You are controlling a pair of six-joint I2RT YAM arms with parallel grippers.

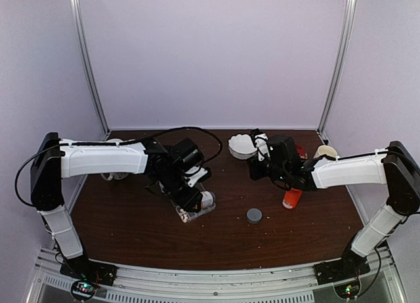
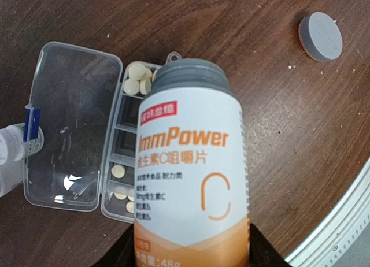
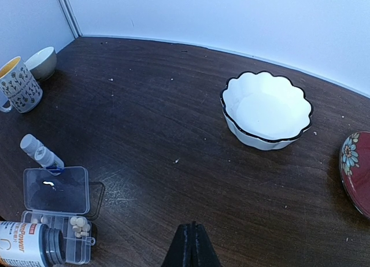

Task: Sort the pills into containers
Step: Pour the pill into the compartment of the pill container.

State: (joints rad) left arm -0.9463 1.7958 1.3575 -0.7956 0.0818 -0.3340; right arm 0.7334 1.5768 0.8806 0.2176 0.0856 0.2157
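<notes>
My left gripper (image 2: 193, 252) is shut on a white and orange ImmPower bottle (image 2: 191, 163). The bottle is tipped, with its open grey neck (image 2: 188, 76) over the clear pill organizer box (image 2: 118, 145). The box's lid (image 2: 69, 122) lies open to the left. Pale round pills (image 2: 137, 79) are piled in the top compartment, and a few more pills (image 2: 118, 171) lie in lower ones. From above, the box (image 1: 197, 211) sits left of centre under the left gripper (image 1: 191, 199). My right gripper (image 3: 191, 244) is shut and empty, hovering over bare table (image 1: 256, 168), far from the box (image 3: 58, 221).
The grey cap (image 2: 319, 36) lies on the table (image 1: 254, 215). A small white bottle (image 2: 11, 157) lies by the lid. A scalloped white bowl (image 3: 266, 108), a red plate (image 3: 355, 171), a mug (image 3: 18, 85) and a small bowl (image 3: 41, 62) stand at the back. An orange bottle (image 1: 291, 198) stands right.
</notes>
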